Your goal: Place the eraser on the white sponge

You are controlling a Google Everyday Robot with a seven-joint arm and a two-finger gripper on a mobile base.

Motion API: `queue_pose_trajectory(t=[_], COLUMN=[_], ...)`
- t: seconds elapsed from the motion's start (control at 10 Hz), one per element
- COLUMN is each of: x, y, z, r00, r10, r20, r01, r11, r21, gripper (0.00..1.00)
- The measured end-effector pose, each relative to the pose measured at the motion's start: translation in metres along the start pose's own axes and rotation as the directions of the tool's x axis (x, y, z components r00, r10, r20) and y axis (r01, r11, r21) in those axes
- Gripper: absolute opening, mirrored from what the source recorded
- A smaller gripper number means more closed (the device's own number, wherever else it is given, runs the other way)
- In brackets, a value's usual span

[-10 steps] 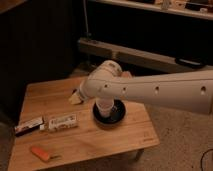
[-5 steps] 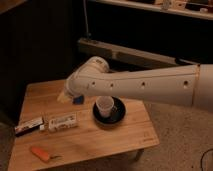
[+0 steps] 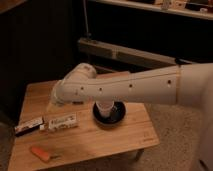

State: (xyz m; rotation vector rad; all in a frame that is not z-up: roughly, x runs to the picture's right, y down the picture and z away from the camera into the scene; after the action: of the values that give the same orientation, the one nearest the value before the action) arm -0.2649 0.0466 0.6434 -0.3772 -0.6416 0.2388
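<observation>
Wooden table: gripper hangs beyond eraser, apart.

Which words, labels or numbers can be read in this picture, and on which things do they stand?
White oblong pack, dark label: too blurred to read.
Flat dark eraser, white face: nothing legible.
Wooden table, small mark near front right corner: too small.
Gripper, above the table's left part: no visible text.

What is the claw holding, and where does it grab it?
Cannot tell. The claw sits over the table's far left, mostly hidden by the arm. The eraser lies untouched near the front.
</observation>
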Motion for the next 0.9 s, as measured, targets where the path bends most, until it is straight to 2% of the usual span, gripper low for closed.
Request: queue_pose_trajectory(t=[0.1, 0.2, 0.5, 0.7, 0.9], x=[-0.010, -0.014, -0.007, -0.003, -0.010], y=[0.010, 0.018, 0.033, 0.036, 0.041], z=[0.021, 0.034, 0.069, 0.083, 0.104], r00=[0.999, 0.998, 0.994, 0.994, 0.994], r10=[-0.029, -0.047, -0.070, -0.068, -0.072], r20=[-0.022, -0.040, -0.083, -0.091, -0.083], r01=[0.028, 0.046, 0.065, 0.062, 0.065], r11=[0.999, 0.998, 0.996, 0.996, 0.994], r21=[-0.028, -0.040, -0.061, -0.070, -0.089], gripper=[0.65, 0.65, 0.65, 0.65, 0.65])
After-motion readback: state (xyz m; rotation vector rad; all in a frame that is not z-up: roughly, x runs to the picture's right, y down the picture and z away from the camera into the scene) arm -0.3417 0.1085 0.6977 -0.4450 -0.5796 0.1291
